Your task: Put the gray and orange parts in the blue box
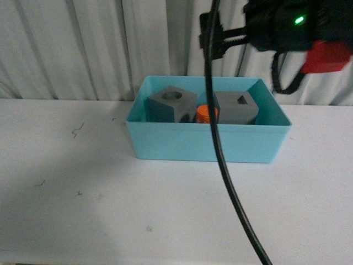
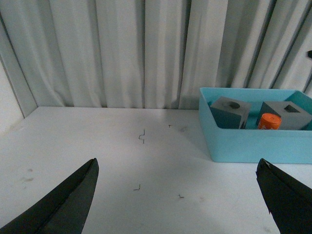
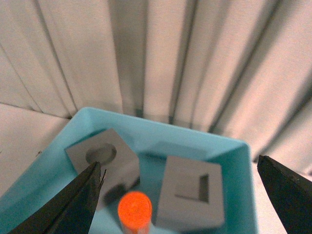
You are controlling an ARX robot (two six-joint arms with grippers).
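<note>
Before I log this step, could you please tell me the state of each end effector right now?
Left end effector: open, holding nothing, over the bare table.
Right end effector: open, holding nothing, above the blue box.

You have one blue box on one white table. In it you count two gray cubes: one with a round recess, one with a rectangular recess. You count one orange cylinder between them. Three parts in all.
</note>
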